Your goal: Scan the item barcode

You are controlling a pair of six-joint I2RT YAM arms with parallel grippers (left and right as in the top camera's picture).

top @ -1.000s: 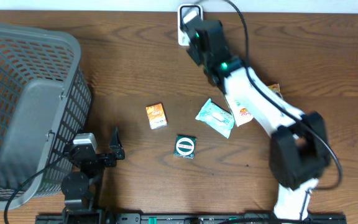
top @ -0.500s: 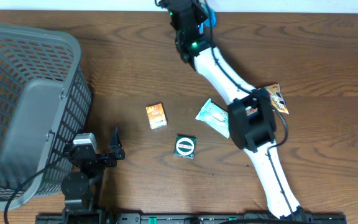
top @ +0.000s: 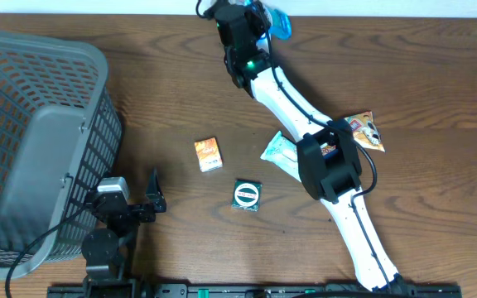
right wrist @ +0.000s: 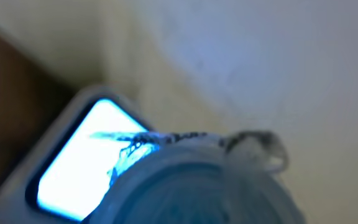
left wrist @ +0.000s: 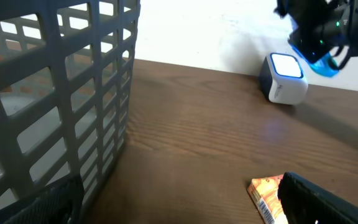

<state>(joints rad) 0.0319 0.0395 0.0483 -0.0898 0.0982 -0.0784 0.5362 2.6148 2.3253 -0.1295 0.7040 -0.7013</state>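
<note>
Right gripper (top: pixel 253 18) clamped on blue packet (top: pixel 278 23), right over lit scanner (left wrist: pixel 284 78) at back table edge. Packet print too blurry to read. Left gripper (left wrist: pixel 179 210) wide, empty, beside basket (top: pixel 48 124).

The small blue, see-through plastic packet (left wrist: pixel 326 64) is held up off the counter (left wrist: pixel 216 143) in the right tool (left wrist: pixel 319 43), near the far edge; its printing is too blurred to read. Just beside and below it, the small white box-shaped scanner (left wrist: pixel 283 79) stands upright on the counter. Its window is lit bright bluish-white and faces up toward the packet.
</note>
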